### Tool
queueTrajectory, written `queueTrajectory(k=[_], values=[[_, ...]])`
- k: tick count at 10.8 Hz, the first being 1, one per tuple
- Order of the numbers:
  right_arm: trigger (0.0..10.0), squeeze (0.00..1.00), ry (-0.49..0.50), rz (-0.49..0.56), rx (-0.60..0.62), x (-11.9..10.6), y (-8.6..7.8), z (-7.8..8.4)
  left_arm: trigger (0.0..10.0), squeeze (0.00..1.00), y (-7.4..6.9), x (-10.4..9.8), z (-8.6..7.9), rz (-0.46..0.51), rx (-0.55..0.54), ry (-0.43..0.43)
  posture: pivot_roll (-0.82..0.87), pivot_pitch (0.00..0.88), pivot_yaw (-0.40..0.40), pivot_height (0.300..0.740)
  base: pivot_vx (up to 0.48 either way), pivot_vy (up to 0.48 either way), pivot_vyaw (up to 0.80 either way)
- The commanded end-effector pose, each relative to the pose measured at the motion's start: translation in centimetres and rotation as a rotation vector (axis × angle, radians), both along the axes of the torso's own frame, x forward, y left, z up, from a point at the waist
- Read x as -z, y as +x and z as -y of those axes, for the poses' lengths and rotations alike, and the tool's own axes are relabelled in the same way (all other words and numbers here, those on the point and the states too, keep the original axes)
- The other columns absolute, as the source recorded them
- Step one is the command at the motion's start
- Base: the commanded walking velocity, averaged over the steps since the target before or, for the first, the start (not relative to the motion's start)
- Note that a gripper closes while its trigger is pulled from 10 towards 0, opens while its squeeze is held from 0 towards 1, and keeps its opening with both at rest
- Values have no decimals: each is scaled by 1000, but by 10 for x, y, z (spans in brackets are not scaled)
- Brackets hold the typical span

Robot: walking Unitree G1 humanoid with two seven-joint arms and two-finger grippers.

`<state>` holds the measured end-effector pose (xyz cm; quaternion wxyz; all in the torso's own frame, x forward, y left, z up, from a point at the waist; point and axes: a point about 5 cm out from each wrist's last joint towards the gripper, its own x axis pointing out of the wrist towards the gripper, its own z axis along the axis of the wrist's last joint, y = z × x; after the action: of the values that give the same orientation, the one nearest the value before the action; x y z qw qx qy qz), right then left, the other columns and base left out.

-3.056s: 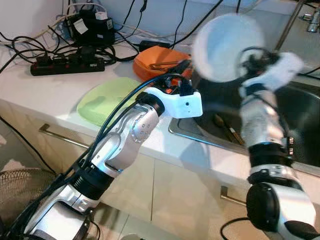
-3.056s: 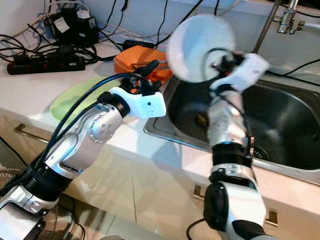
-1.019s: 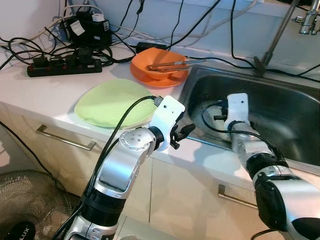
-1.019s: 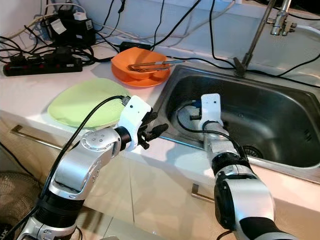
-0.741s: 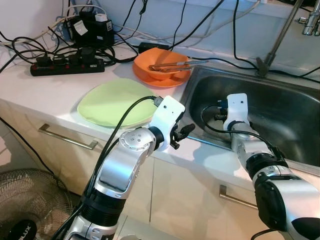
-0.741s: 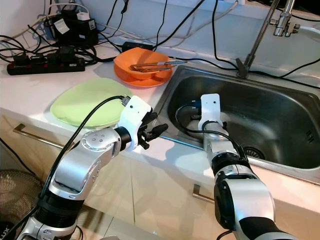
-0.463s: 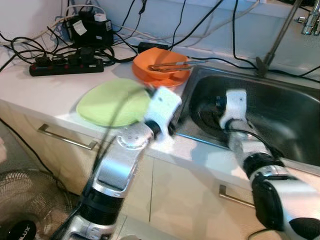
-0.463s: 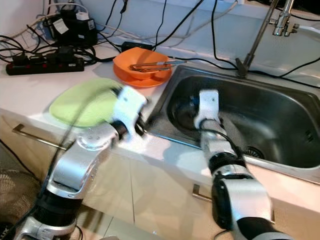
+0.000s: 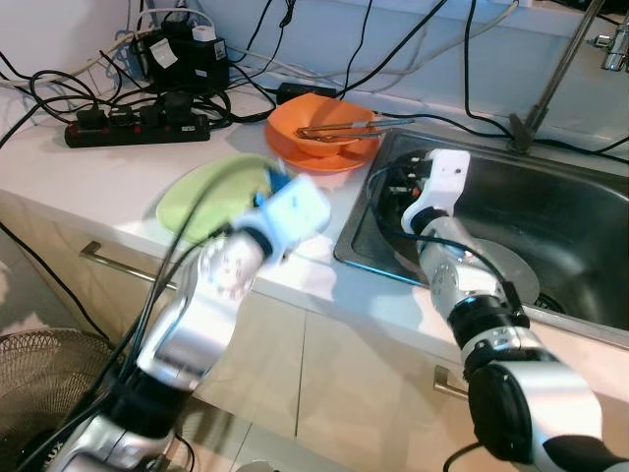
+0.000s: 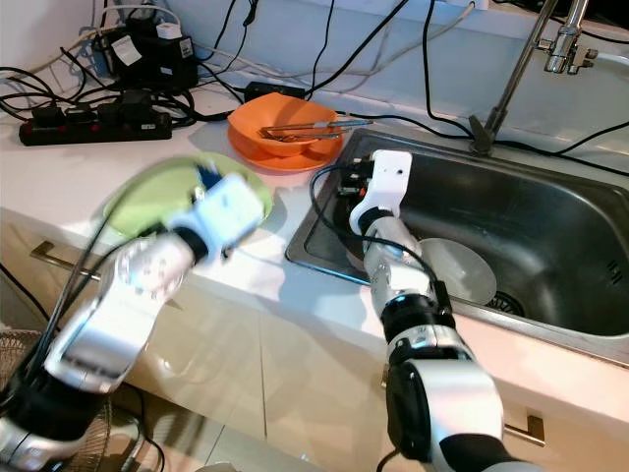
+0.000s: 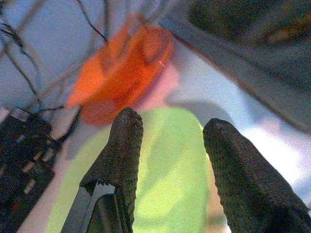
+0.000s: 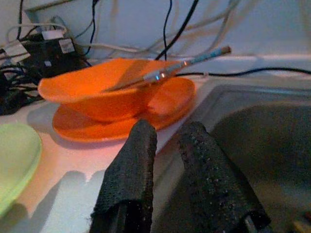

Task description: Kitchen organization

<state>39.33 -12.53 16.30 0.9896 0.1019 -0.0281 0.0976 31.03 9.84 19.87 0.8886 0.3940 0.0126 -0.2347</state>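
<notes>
Steel sink — white plate inside; left gripper over green plate

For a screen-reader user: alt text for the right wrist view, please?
The right gripper, fingers slightly apart and empty, points at an orange bowl holding utensils, set on an orange plate beside the sink. A green plate's edge shows nearby.

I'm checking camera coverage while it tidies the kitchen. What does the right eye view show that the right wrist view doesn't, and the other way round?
The right eye view's own: a white plate lying in the sink, the faucet and the blurred left arm. The right wrist view's own: a close look at the right claw, fingers slightly apart with nothing between them. Both share the orange bowl with a metal utensil across it, the green plate and the power strip.
</notes>
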Motion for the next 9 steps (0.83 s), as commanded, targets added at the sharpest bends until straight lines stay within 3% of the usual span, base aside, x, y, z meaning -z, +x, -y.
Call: queueTrajectory(k=[1, 4, 9], values=[[10000, 0, 23, 11, 3, -2, -1, 2, 10000, 0, -5, 1, 3, -15, 23, 29, 270, 0, -40, 717, 0, 0, 0], [10000, 0, 29, 14, -16, -4, -1, -2, 10000, 0, -14, 7, 2, -71, 45, 98, 277, 0, -43, 717, 0, 0, 0], [10000, 0, 25, 8, -13, -3, -2, 0, 10000, 0, -7, 18, -21, -91, -104, 274, 264, 10, -43, 717, 0, 0, 0]])
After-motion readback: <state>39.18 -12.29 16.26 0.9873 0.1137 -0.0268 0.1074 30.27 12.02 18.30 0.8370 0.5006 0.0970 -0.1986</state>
